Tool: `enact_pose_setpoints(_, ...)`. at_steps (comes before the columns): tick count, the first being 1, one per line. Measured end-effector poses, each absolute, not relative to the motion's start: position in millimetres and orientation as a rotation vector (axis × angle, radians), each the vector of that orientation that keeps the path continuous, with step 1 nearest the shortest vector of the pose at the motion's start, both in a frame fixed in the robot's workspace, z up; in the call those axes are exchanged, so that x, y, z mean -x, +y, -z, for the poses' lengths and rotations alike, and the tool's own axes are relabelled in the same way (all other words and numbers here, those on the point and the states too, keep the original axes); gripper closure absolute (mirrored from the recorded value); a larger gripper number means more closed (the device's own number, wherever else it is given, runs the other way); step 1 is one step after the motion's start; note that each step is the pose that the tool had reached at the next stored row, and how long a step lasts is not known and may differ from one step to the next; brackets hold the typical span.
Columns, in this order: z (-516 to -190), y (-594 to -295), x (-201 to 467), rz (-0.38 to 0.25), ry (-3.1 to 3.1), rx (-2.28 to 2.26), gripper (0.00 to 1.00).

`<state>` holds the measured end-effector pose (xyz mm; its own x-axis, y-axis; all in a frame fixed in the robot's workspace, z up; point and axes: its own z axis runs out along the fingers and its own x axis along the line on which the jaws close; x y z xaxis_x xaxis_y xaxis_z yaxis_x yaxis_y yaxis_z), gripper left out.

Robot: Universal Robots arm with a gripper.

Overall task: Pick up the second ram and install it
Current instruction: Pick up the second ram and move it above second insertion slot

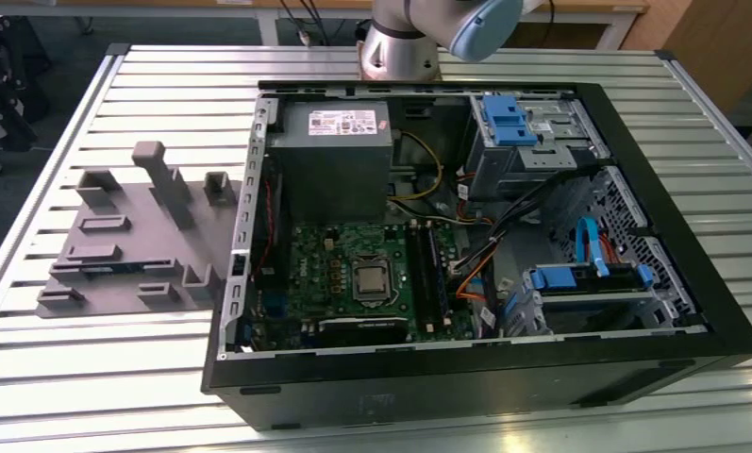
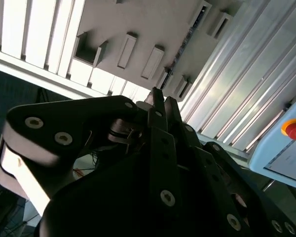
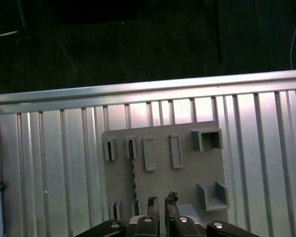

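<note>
In both wrist views my gripper [image 3: 162, 201] [image 2: 163, 101] hangs high above a grey slotted fixture [image 3: 187, 168] [image 2: 138, 29] on the ribbed table. Its two black fingers stand close together with nothing between them. A thin dark strip, seemingly the second ram [image 3: 134, 180] [image 2: 187, 39], stands on edge in one pair of the fixture's slots, seen edge-on. The pair of slots beside it holds nothing. In the exterior view the same fixture [image 1: 124, 245] lies at the left of an open computer case [image 1: 476, 236], whose motherboard [image 1: 350, 274] has long black slots [image 1: 428, 269].
The arm's base [image 1: 398, 52] stands behind the case. Inside the case are a power supply [image 1: 331, 142], cables and blue drive-bay clips [image 1: 508, 118]. A red button [image 2: 295, 129] sits on a pale box near the table's edge. Dark floor lies beyond the table's edge [image 3: 138, 89].
</note>
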<state>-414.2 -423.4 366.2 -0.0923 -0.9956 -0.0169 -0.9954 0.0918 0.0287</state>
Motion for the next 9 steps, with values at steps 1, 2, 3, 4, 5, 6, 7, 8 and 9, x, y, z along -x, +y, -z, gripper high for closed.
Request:
enact_pose_setpoints(1, -365.6, -423.4, 414.2, 0.051, -2.3, -2.129, 0.8)
enact_pose_setpoints(2, -365.3, -423.3, 414.2, 0.051, -2.288, -2.141, 0.79)
enact_pose_setpoints(3, -365.2, -423.3, 414.2, 0.051, -2.284, -2.146, 0.79)
enact_pose_setpoints(4, -365.2, -423.3, 414.2, 0.051, -2.283, -2.146, 0.73)
enact_pose_setpoints(5, -365.2, -423.3, 414.2, 0.051, -2.283, -2.146, 0.73)
enact_pose_setpoints(6, -365.2, -423.3, 414.2, 0.051, -2.283, -2.146, 0.73)
enact_pose_setpoints(7, -365.1, -423.3, 414.2, 0.051, -2.283, -2.146, 0.73)
enact_pose_setpoints(8, -365.1, -423.3, 414.2, 0.051, -2.283, -2.147, 0.73)
enact_pose_setpoints(9, -365.2, -423.3, 414.2, 0.051, -2.283, -2.147, 0.73)
